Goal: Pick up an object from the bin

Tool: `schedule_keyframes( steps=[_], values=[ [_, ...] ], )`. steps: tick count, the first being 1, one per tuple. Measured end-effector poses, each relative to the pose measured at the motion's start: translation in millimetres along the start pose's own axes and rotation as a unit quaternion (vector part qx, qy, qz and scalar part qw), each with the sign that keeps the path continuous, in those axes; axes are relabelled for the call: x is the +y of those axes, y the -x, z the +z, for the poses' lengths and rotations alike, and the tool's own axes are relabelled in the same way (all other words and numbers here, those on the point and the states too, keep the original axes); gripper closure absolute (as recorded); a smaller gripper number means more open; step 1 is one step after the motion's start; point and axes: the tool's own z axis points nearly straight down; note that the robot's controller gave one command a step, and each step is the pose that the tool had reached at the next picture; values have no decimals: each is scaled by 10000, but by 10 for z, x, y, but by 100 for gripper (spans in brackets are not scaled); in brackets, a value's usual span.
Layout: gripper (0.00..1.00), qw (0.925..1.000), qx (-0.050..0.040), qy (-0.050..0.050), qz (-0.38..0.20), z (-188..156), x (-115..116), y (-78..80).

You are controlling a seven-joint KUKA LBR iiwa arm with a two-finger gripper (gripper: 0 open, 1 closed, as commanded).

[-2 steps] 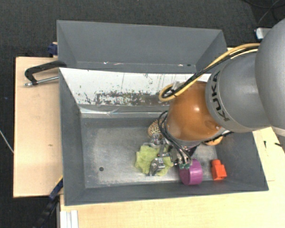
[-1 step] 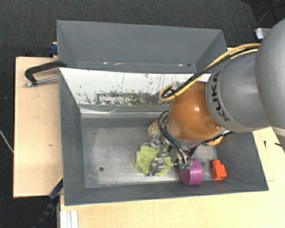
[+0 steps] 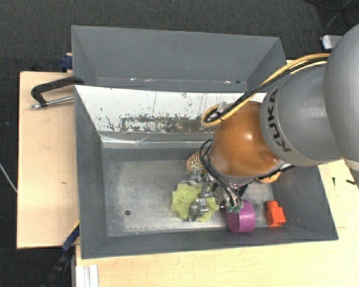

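My gripper (image 3: 199, 207) reaches down under the orange cover, over a crumpled yellow-green thing (image 3: 183, 200) on the bin floor near the front wall. Its metal fingertips lie on the right part of that green thing. A purple cylinder-like thing (image 3: 241, 217) sits just right of the gripper. A brown spotted thing (image 3: 195, 160) peeks out behind the gripper, mostly hidden by the cover.
A small orange block (image 3: 276, 213) lies at the front right of the bin floor. Another orange-tan thing (image 3: 269, 177) shows at the cover's right edge. The arm and its cover hang over the bin's right half; the left floor is bare metal.
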Motion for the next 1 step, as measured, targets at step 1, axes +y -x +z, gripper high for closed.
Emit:
schedule_keyframes(
  steps=[1],
  values=[
    [100,10000,30,-2,-2,-169,1,-17]
  ],
)
